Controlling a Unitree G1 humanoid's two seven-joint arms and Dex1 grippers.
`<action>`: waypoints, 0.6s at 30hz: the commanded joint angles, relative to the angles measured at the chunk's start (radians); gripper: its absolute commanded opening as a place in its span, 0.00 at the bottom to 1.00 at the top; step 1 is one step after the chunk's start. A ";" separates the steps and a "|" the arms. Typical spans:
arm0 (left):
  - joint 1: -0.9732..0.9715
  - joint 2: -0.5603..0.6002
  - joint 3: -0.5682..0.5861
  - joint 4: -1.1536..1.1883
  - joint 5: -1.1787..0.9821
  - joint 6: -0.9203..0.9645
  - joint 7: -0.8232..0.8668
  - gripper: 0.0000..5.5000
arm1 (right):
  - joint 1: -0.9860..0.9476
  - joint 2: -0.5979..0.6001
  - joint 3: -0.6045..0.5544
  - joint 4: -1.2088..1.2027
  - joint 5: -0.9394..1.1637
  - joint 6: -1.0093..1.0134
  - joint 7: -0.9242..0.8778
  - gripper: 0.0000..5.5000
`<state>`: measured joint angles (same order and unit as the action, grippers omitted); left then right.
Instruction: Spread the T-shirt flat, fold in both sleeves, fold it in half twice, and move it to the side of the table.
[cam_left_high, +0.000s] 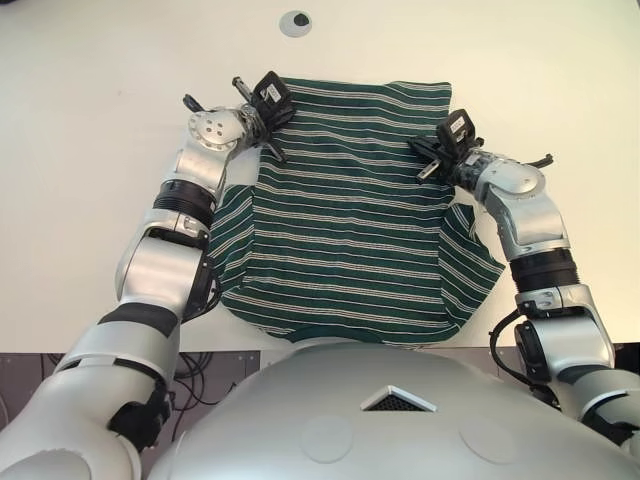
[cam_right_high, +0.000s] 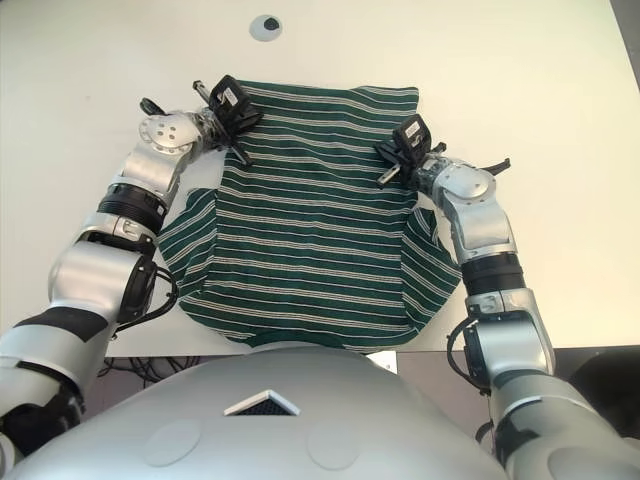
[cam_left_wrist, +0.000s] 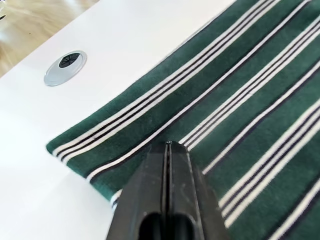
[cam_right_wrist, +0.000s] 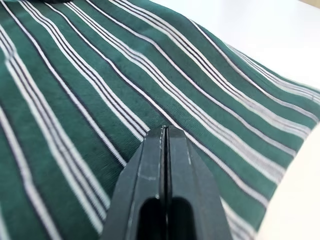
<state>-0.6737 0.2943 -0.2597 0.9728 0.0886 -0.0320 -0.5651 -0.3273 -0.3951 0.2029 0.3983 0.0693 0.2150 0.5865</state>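
Green T-shirt under left pincer, right pincer, both pressed together; grommet beyond.

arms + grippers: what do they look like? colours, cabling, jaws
Left arm and right arm: glossy silver shells, black ribbed rings at the joints, black cables looped near the elbows. Left gripper and right gripper: black, each with two flat tapered jaws.

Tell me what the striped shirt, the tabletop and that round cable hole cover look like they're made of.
T-shirt: soft knit fabric, probably cotton jersey, matte; fine ribbing and gentle wrinkles show. Table: smooth white, faint sheen, likely laminate. Grommet: silvery grey ring with a dark centre; plastic or metal, cannot tell.
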 joint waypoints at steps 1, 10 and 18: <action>0.029 0.010 0.006 0.065 0.036 0.035 0.026 0.00 | -0.035 0.034 0.041 0.156 -0.067 -0.017 -0.009 0.00; -0.067 -0.026 0.039 0.169 0.045 0.021 0.067 0.00 | -0.292 0.123 -0.005 0.501 -0.085 -0.251 -0.043 0.00; -0.095 0.023 0.206 0.102 -0.104 -0.133 -0.047 0.05 | -0.246 0.168 -0.215 0.274 0.147 -0.430 0.010 0.00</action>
<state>-0.7797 0.2782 -0.1098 1.1284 0.0350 -0.1386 -0.5637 -0.6018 -0.2363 0.0699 0.8113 0.1266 -0.1916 0.5798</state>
